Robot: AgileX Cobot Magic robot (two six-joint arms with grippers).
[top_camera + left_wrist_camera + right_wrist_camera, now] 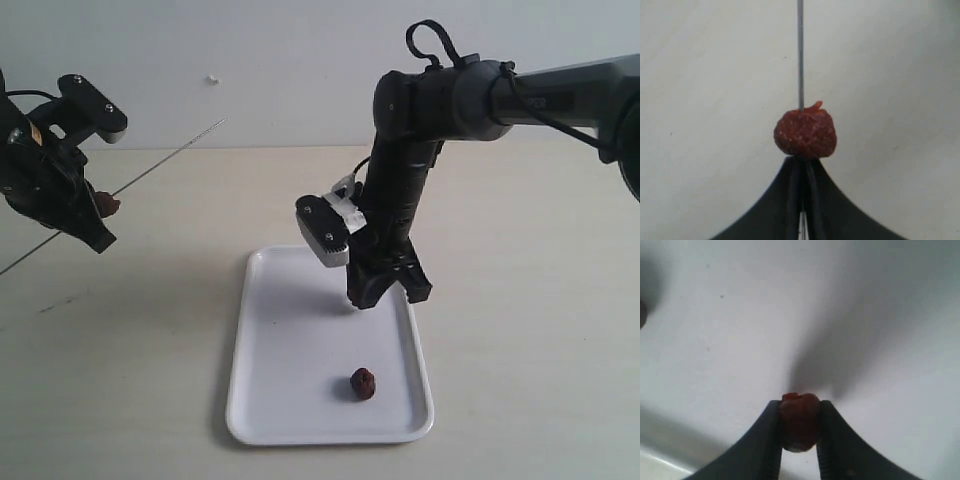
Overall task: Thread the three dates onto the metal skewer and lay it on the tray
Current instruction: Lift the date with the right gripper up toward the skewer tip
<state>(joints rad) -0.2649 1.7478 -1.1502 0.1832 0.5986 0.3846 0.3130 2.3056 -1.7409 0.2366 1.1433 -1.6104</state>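
Note:
My left gripper is raised at the far left, shut on the thin metal skewer. One date is threaded on the rod just past the fingertips, also visible as a dark lump. My right gripper hangs just above the white tray, shut on a second date. In the exterior view that date is hidden between the black fingers. A third date lies loose on the tray near its front edge.
The tray lies on a pale wooden table before a white wall. The skewer slants over the table from the left edge toward the back wall.

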